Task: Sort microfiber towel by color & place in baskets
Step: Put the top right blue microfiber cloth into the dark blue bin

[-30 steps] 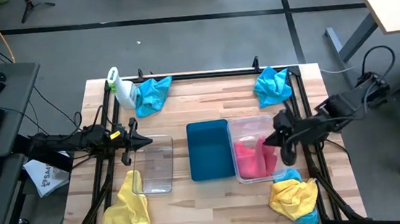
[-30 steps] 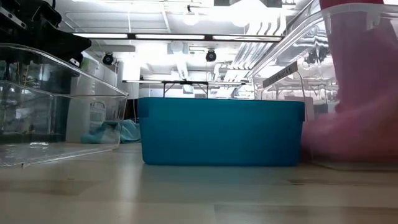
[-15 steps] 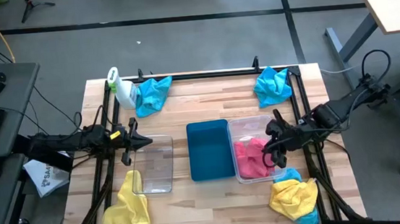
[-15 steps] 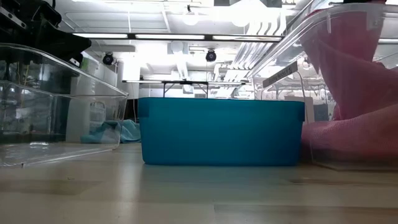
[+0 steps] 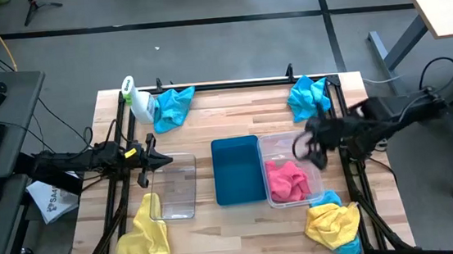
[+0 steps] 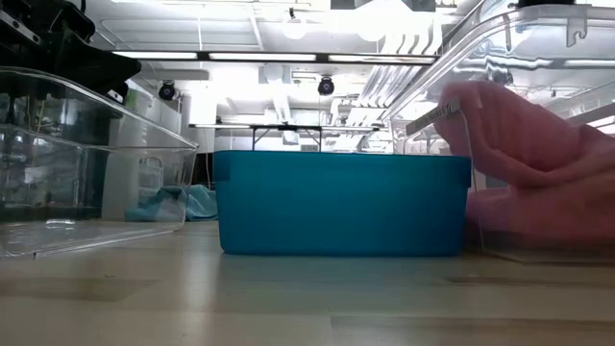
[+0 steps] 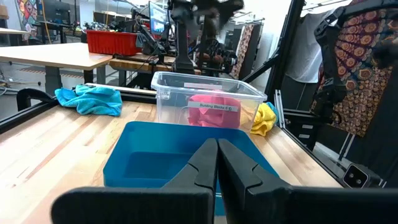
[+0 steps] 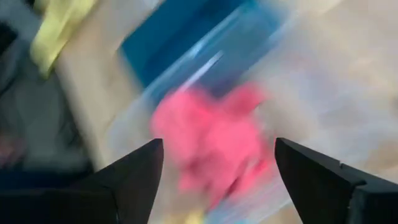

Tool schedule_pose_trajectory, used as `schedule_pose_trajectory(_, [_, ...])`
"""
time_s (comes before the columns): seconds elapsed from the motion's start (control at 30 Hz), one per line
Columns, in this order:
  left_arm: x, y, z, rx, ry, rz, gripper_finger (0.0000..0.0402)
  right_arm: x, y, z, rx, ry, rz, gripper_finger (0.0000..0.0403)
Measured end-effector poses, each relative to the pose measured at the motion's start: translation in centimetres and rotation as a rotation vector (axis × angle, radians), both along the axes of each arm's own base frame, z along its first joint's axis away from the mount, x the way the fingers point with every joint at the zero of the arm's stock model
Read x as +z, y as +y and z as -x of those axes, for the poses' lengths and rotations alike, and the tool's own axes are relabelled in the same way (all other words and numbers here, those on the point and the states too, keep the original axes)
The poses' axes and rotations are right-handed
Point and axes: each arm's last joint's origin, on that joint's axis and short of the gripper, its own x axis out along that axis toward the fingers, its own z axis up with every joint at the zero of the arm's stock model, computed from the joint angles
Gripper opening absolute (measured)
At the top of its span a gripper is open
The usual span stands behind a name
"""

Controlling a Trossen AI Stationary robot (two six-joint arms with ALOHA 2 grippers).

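right gripper: your right gripper (image 5: pixel 307 146) hangs over the far end of the right clear basket (image 5: pixel 310 165), fingers spread wide with nothing between them.
pink towel: you see it (image 5: pixel 286 180) crumpled inside that right clear basket, clear of the fingers.
left gripper: your left gripper (image 5: pixel 161 159) sits at the far end of the left clear basket (image 5: pixel 175 187), fingers pressed together on nothing.
teal basket: it (image 5: pixel 237 170) stands between the two clear ones.
yellow towels: one (image 5: pixel 144 242) lies at the near left edge, one (image 5: pixel 333 221) near right atop a bit of blue.
blue towels: one (image 5: pixel 172 105) lies far left beside the spray bottle (image 5: pixel 138 100), one (image 5: pixel 309 97) far right, just beyond your right gripper.
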Motion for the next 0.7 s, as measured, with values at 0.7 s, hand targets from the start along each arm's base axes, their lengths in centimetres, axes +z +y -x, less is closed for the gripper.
schedule_pose_trajectory(0.7, [0.0,0.0,0.0,0.0,0.0,0.0,0.0001,-10.7,-17.2,2.9,-1.139,0.143,0.098,0.0307])
